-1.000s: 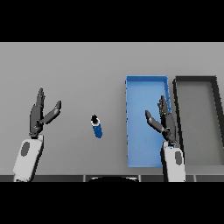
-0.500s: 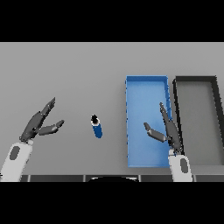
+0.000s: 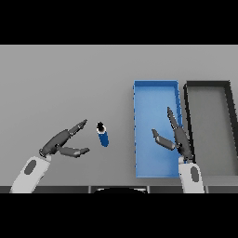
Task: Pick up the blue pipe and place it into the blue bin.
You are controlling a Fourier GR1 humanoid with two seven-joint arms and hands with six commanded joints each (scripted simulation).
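The blue pipe (image 3: 103,135) is a short blue cylinder with a dark end, standing upright on the grey table left of the blue bin (image 3: 155,90). My left hand (image 3: 58,142) sits low at the left with fingers straight and thumb spread, pointing toward the pipe; its fingertips stop a short gap to the pipe's left. My right hand (image 3: 178,138) hovers over the near right part of the blue bin, open, fingers pointing away and thumb spread left. Nothing is held by either hand.
A dark grey bin (image 3: 209,86) stands just right of the blue bin, their long sides nearly touching. Grey table surface stretches across the left and far side.
My left hand has swung down and rightward, from pointing up to reaching toward the pipe. The right hand has dropped slightly nearer the front edge. The pipe has not moved.
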